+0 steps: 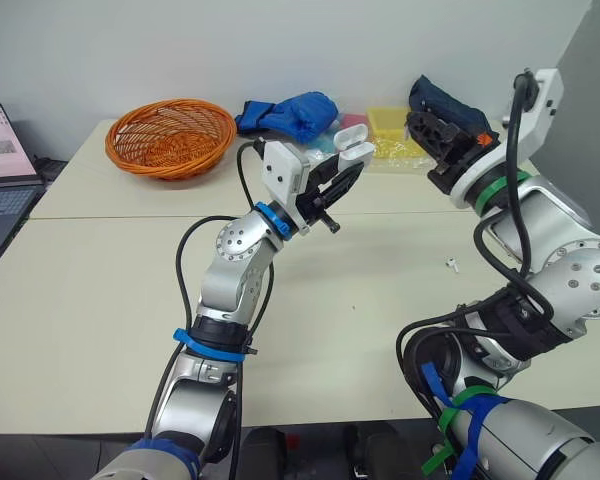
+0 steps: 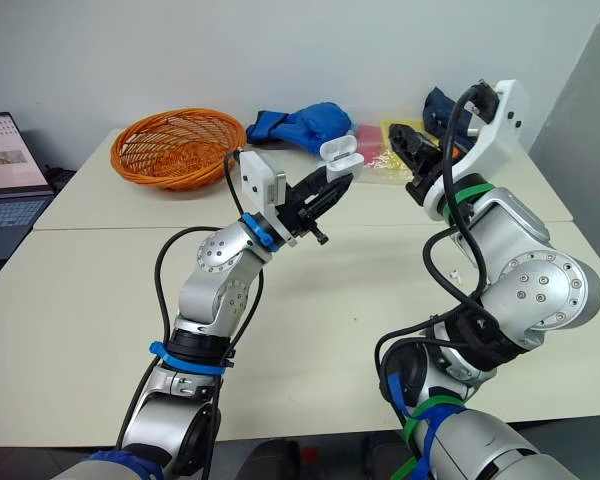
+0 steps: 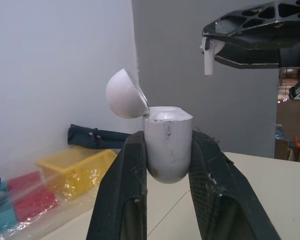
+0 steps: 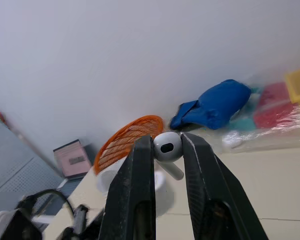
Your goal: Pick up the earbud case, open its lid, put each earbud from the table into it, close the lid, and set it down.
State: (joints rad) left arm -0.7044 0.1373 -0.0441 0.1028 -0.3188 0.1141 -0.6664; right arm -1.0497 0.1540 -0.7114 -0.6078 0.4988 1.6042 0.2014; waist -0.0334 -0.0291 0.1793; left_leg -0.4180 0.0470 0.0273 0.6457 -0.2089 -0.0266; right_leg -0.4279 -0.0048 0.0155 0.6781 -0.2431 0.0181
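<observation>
My left gripper (image 1: 346,166) is raised above the table and shut on the white earbud case (image 3: 167,145). The case stands upright between the fingers with its lid (image 3: 124,94) swung open. My right gripper (image 1: 426,126) hangs close beside and slightly above the case, shut on a white earbud (image 4: 167,146) whose stem (image 3: 208,59) points down. A second earbud (image 1: 451,265) lies on the beige table (image 1: 100,300), to the right, near my right arm.
An orange wicker basket (image 1: 170,135) stands at the back left. A blue cloth (image 1: 290,112), coloured plastic boxes (image 1: 395,125) and a dark blue pouch (image 1: 445,100) line the far edge. A laptop (image 1: 0,170) sits off the table to the left.
</observation>
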